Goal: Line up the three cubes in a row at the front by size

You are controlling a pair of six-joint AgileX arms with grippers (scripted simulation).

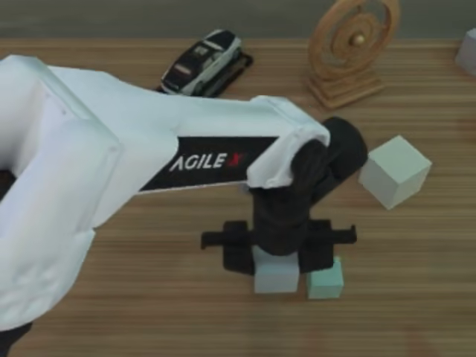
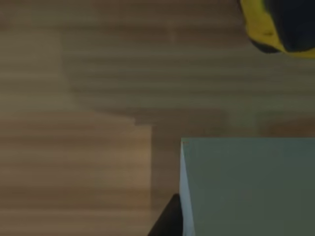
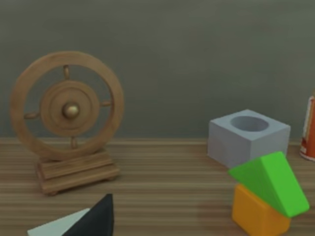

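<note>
While the left tool [image 1: 277, 249] stands over the medium pale blue cube [image 1: 275, 273] near the desk's [image 1: 416, 297] front edge, its black fingers flank the block's sides; I cannot tell whether they clamp it or stand slack. The cube sits square to the front edge, just beside the small mint-green cube [image 1: 325, 279] on its right, which suggests a row being built by size. The large off-white cube [image 1: 395, 171] rests farther back toward the right edge, turned corner-on, so it looks due next. A cube has no long axis; only face alignment matters. The right arm is out of the top view, apparently parked.
</note>
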